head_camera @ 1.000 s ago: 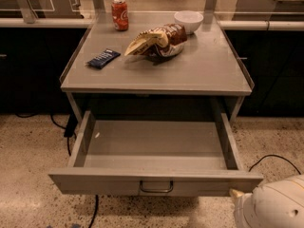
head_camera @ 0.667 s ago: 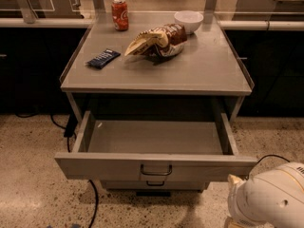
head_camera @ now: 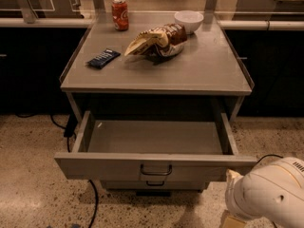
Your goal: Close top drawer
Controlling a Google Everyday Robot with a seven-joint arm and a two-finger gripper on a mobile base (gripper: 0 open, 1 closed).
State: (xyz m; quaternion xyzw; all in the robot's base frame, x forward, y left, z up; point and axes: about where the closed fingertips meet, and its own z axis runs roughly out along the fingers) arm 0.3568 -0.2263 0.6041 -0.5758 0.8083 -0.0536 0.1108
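The top drawer (head_camera: 109, 166) of the grey metal cabinet stands pulled well out, its inside bare, with a small dark wire handle (head_camera: 156, 170) at the centre of its flat front. My gripper (head_camera: 231, 184) is at the lower right, at the end of the bulky white arm (head_camera: 270, 194), right by the right end of the drawer front. Whether it touches the front I cannot tell.
On the cabinet top (head_camera: 209, 70) lie a red soda can (head_camera: 120, 14), a white bowl (head_camera: 188, 21), a chip bag (head_camera: 156, 41) and a dark blue snack bar (head_camera: 103, 58). A lower drawer's handle (head_camera: 156, 183) shows under the top one. Black cables (head_camera: 92, 198) run over the speckled floor at the left.
The drawer has slid some way back into the cabinet. My arm has moved up and left towards the right end of the drawer front.
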